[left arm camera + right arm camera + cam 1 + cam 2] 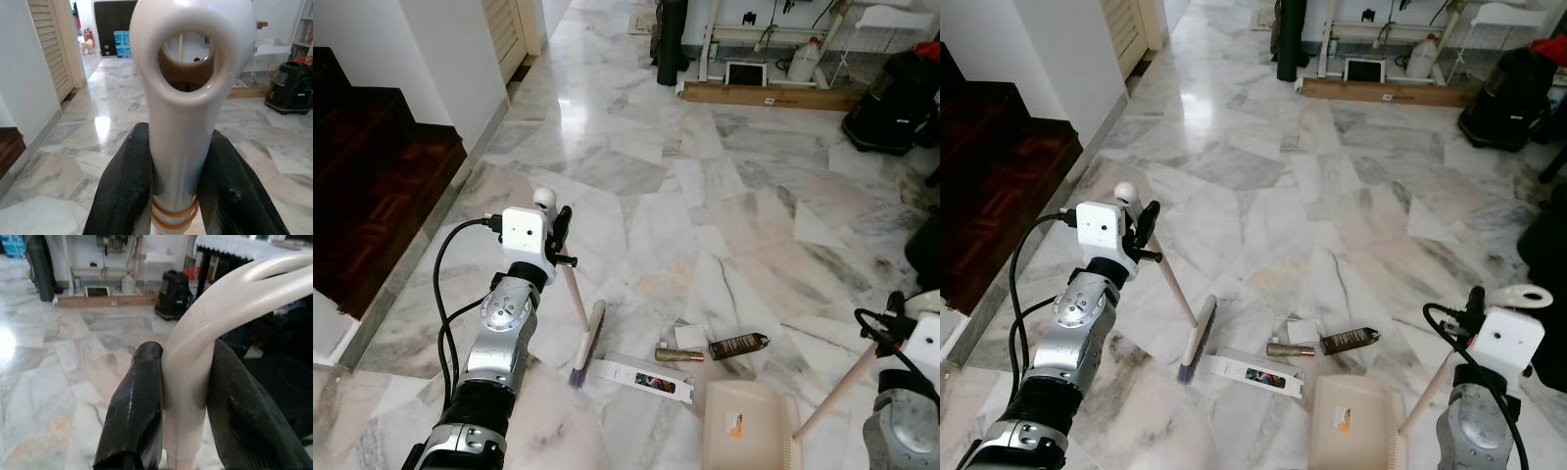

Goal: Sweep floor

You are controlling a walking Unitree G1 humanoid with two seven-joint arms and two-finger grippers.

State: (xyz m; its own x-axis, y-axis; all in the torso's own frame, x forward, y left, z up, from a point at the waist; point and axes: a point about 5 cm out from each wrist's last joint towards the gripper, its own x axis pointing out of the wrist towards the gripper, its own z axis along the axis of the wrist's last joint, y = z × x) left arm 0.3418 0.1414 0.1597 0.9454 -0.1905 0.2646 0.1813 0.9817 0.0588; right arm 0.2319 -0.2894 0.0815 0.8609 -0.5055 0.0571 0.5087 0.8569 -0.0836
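A short broom has a white handle [188, 73] with a hanging loop at its top. My left gripper [558, 235] is shut on that handle just below the loop. The broom head [589, 343] rests on the marble floor, tilted, to the left of the litter. The litter is a flat white carton [642, 377], a gold tube [677, 354], a brown sachet [739, 345] and a white scrap [690, 336]. A beige dustpan [742, 421] lies on the floor just in front of the litter. Its long handle [195, 362] rises to my right gripper [1474, 305], which is shut on it.
Dark wooden stairs [372, 176] and a white wall corner stand to the left. A black bulky appliance [896, 98] sits at the back right, with a wooden board [769, 95], a white jug [803, 61] and a tall black object [671, 39] along the far side. Another dark object [925, 250] is at the right edge.
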